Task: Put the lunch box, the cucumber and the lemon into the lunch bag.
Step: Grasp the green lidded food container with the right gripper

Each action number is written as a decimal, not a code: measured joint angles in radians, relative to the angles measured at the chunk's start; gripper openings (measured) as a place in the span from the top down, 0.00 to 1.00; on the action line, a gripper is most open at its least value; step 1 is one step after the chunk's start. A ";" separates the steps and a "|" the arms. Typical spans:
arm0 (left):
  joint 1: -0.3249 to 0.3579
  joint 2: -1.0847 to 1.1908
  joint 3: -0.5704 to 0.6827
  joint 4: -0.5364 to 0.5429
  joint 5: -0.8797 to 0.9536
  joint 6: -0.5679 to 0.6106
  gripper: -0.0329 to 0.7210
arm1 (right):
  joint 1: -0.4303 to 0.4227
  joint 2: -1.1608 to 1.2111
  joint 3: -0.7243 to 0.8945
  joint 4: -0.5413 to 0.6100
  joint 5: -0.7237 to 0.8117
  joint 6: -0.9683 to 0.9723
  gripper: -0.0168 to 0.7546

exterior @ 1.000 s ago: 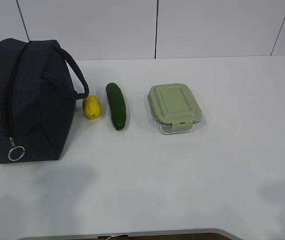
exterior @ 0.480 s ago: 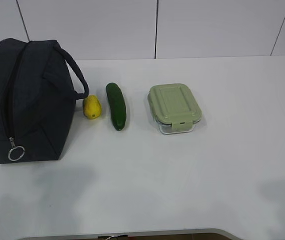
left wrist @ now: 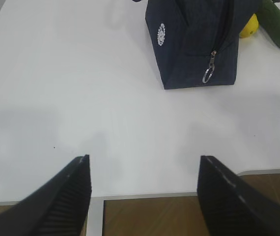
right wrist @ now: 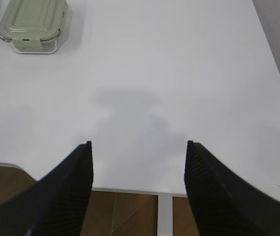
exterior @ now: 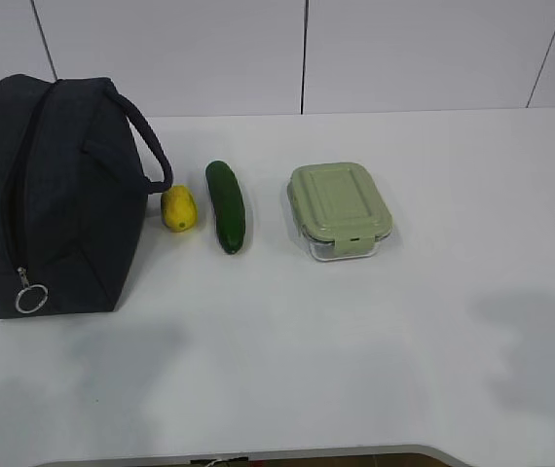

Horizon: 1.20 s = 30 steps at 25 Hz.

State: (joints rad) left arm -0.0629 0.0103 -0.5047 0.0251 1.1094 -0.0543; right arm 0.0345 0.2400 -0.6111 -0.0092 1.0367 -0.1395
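Exterior view puts the lunch bag (exterior: 54, 195) at the counter's far left, zipped shut as far as I can judge, with its ring pull (exterior: 30, 297) hanging at the near end. Just beside it lies the lemon (exterior: 179, 208), close under the handle loop; next comes the cucumber (exterior: 226, 205), lying lengthwise, and well apart to the right sits the lunch box (exterior: 341, 209) with its pale green lid on. All 3 items rest on the white counter (exterior: 355, 350), so I judge no step is done yet.

My left hand (left wrist: 142, 194) hangs at the near counter edge, its fingers spread wide with nothing between them, the bag ahead of it. My right hand (right wrist: 137, 184) is likewise wide open and empty, with the lunch box far up-left in its view.

Next I would need the bag opened, which I think calls for 1 hand taking the ring pull.

Against the frame half a second ago, the broad shadow on the counter at the right has moved up and spread left; the objects have not shifted.
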 joint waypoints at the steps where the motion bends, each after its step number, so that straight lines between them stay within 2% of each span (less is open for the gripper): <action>1: 0.000 0.000 0.000 0.001 0.000 0.000 0.30 | 0.000 0.032 -0.008 0.000 -0.004 0.000 0.36; 9: 0.000 0.000 0.000 0.004 0.000 0.000 0.30 | 0.000 0.302 -0.070 0.002 -0.031 0.000 0.36; 14: 0.000 0.000 0.000 0.004 0.000 0.000 0.30 | 0.000 0.456 -0.122 0.056 -0.035 0.000 0.36; 21: 0.000 0.000 0.000 0.004 0.000 0.000 0.30 | 0.000 0.692 -0.208 0.229 -0.041 -0.010 0.36; 26: 0.000 0.000 0.000 0.004 0.000 0.000 0.30 | 0.000 0.857 -0.293 0.433 -0.017 -0.114 0.36; 30: 0.000 0.000 0.000 0.004 0.000 0.000 0.30 | 0.000 0.971 -0.380 0.509 0.030 -0.177 0.36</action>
State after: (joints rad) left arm -0.0629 0.0103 -0.5047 0.0289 1.1094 -0.0543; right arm 0.0345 1.2105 -0.9915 0.5001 1.0672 -0.3165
